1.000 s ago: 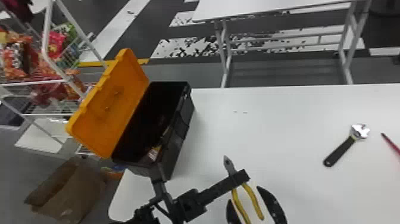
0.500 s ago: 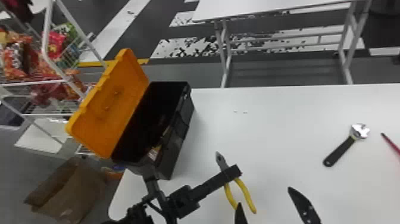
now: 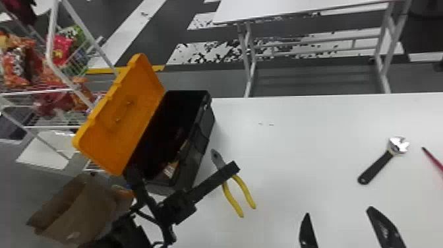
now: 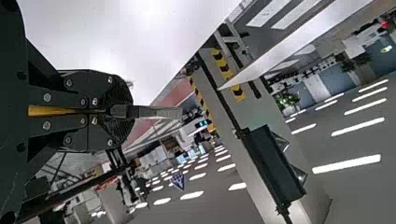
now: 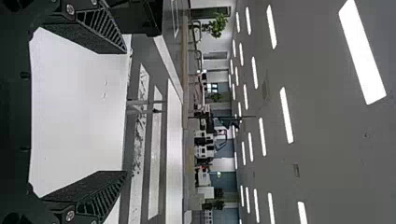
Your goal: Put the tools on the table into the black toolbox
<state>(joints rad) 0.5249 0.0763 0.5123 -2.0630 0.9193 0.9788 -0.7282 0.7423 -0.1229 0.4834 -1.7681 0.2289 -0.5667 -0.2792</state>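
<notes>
Right, the left gripper (image 3: 234, 166) has its two fingers pressed together on the yellow-handled pliers (image 3: 245, 193), just right of the black toolbox (image 3: 201, 138) as the robot faces it. From where I stand, the fingers cross the pliers below the metal nose, which points away from the robot, with the two handles splayed toward it. The left wrist view shows the nose poking out past the tips.

The right gripper (image 3: 339, 211) is spread wide, white tabletop showing between its fingers; it's well right of the toolbox and closer to the robot. Beyond it, also well right of the toolbox, an adjustable wrench (image 3: 375, 168) lies on the white table (image 3: 296, 148), and farther right of the box there's a slim red tool (image 3: 433, 158) with a dark tip. The toolbox's orange lid (image 3: 125, 108) stands open on its left side.
</notes>
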